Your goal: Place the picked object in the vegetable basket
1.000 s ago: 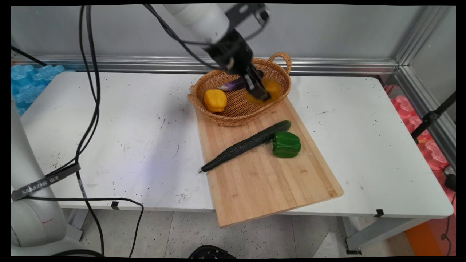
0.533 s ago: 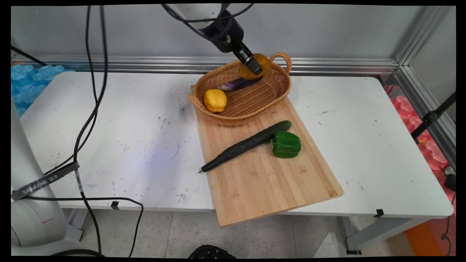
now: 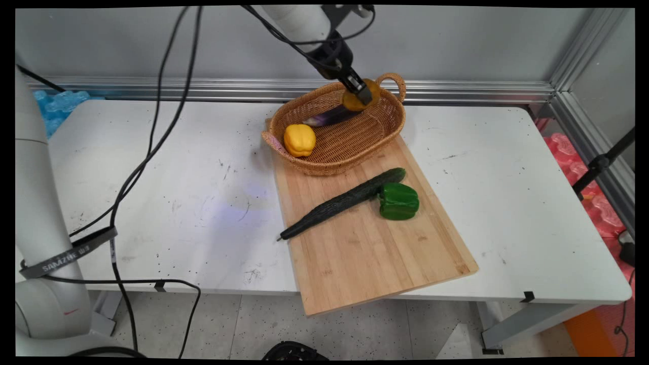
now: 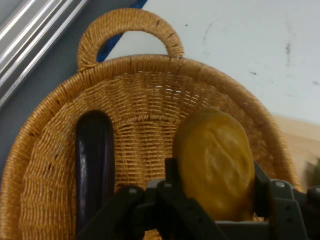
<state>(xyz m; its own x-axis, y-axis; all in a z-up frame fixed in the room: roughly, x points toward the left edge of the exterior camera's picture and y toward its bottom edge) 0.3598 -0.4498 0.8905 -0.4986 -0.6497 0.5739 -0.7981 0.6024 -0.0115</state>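
My gripper is shut on a rounded orange-yellow fruit, held in the air above the far right end of a wicker basket. In the hand view the fruit sits between the fingers, with the basket below it. A purple eggplant lies along the basket's far side, also seen in the hand view as a dark eggplant. A yellow bell pepper rests at the basket's left end.
The basket stands on the far end of a wooden cutting board. A long dark cucumber lies slantwise on the board, with a green bell pepper touching its right end. Black cables hang over the table's left side.
The gripper has lifted the orange-yellow fruit up out of the basket's bottom, then shifted slightly right. The other vegetables have stayed put.
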